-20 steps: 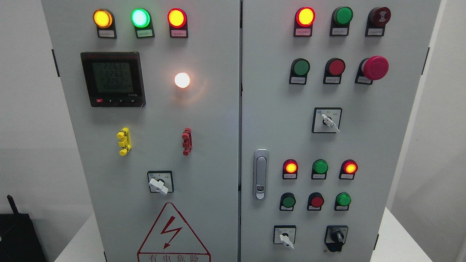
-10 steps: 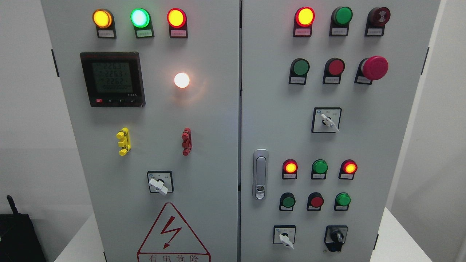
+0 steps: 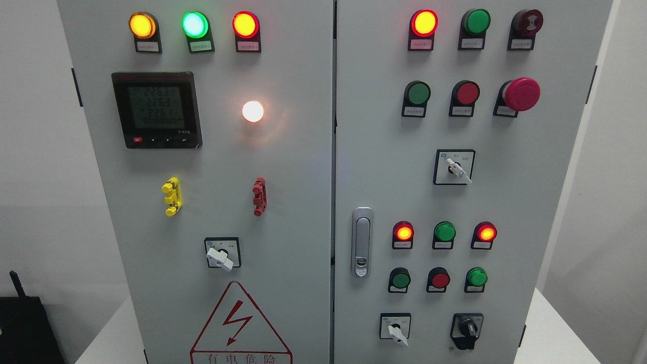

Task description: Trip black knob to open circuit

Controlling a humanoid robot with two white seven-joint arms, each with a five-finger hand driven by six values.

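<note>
Grey sheet-metal, the two-door control cabinet (image 3: 313,202) fills your view, and neither robot hand shows, so you cannot tell whether they are released or clenched. On its left door sits the black square digital meter (image 3: 156,109) near the upper left corner, lit digits on its screen. Your task's thing, the black rotary knob (image 3: 467,330), sits at the right door's lower right corner, beside the small white-handled selector switch (image 3: 396,331) to its left.

Neither arm nor either hand of the robot shows anywhere in the head view.
</note>
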